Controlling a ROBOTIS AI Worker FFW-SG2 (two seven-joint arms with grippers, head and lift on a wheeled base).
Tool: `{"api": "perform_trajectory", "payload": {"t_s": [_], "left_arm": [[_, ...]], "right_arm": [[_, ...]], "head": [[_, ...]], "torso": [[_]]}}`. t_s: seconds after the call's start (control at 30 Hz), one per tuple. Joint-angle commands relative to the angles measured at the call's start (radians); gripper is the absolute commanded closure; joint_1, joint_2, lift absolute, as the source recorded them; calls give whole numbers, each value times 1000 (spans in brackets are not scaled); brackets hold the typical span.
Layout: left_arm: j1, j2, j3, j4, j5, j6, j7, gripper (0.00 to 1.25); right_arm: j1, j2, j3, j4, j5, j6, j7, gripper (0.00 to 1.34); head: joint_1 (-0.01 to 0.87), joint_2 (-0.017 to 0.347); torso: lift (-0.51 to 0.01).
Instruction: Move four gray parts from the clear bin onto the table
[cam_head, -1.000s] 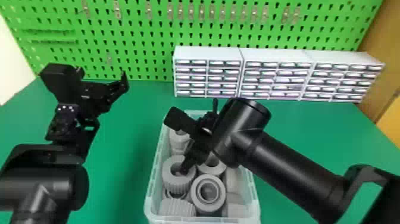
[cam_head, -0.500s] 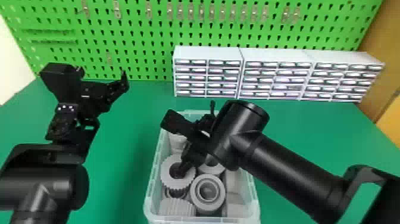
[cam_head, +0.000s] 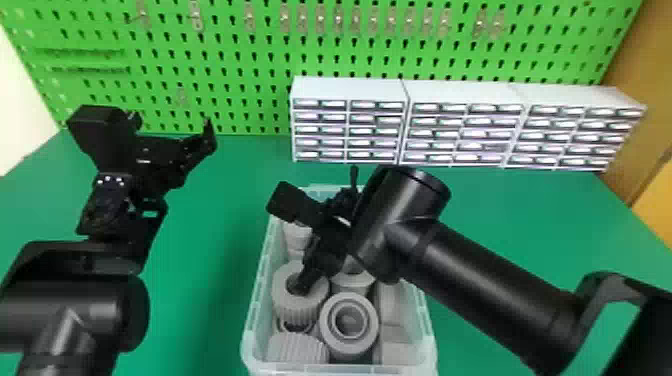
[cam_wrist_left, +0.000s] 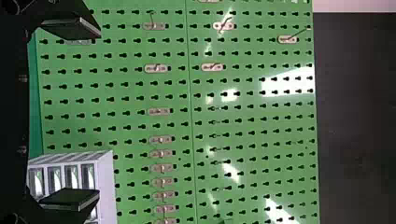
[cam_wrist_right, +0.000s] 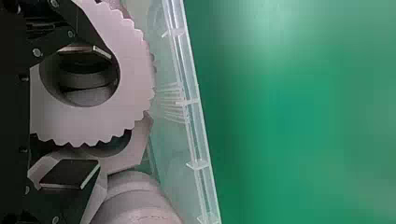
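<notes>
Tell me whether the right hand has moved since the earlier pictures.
Yes, slightly: in the head view, the right hand now sits a little farther left, judged against the white drawers behind.

The green counter (cam_head: 204, 345) carries the clear bin (cam_head: 430, 346) and, near the pegboard, a row of white drawer cabinets (cam_head: 348, 90).
</notes>
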Motion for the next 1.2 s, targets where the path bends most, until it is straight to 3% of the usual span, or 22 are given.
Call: {"api": "perform_trajectory", "payload": {"t_s": [0.0, 1.17], "left_arm": [[0, 0, 0, 0, 1, 0, 0, 90], [-3, 0, 2, 0, 0, -8, 0, 90]], "right_arm": [[0, 0, 1, 0, 0, -7, -5, 417], [5, 0, 16, 55, 3, -45, -32, 418]], "head": [[686, 26], [686, 26]], "torso": [[-50], [-50]]}}
